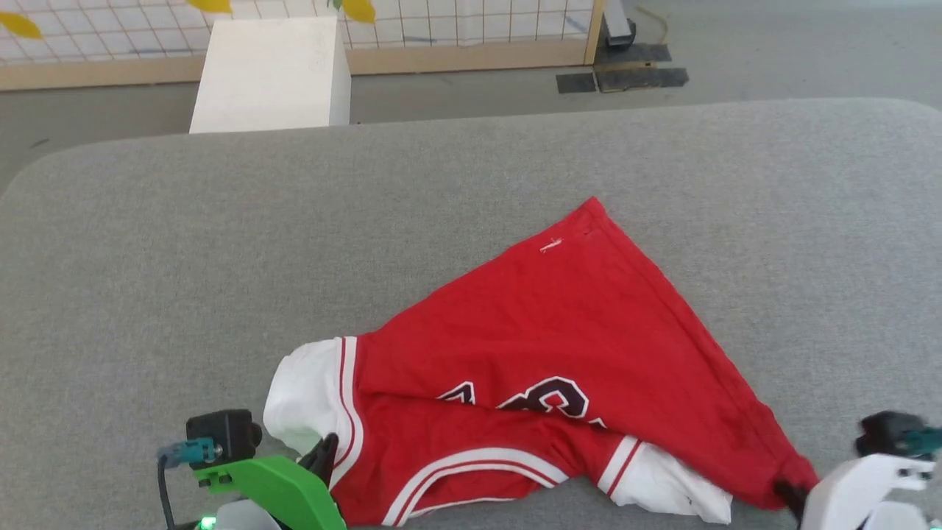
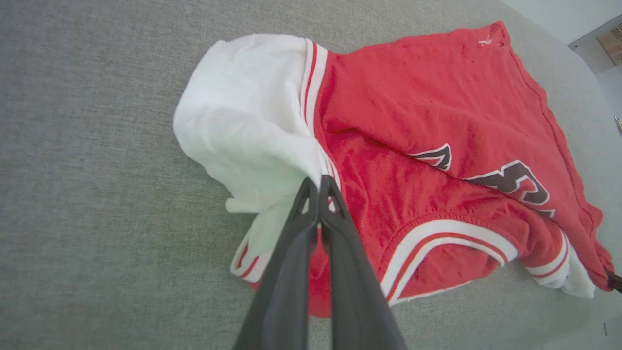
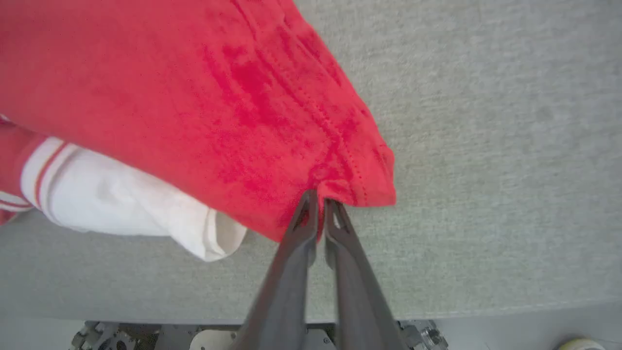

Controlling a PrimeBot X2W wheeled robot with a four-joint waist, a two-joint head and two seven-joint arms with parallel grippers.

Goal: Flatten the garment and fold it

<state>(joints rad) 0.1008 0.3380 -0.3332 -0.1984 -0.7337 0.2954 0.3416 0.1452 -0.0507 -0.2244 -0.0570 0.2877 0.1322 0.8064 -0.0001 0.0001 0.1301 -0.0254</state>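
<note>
- The black, white-edged number on the jersey [image 1: 559,346] reads perhaps "23"; a fold hides part.
- My left gripper [image 2: 319,183] is pinched closed on its white sleeve seam; my right gripper [image 3: 318,198] is opening at the red hem corner.
- It lies crumpled on the grey padded table [image 1: 221,243] between my jaws; a white box [image 1: 272,73] stands beyond.

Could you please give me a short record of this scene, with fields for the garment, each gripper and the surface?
Surface: grey cloth-covered table
Garment: red jersey, rumpled, doubled over itself, number partly hidden
Left gripper: shut on the jersey by its white sleeve
Right gripper: opening at the jersey's red hem corner
Progress: not yet flat
</note>
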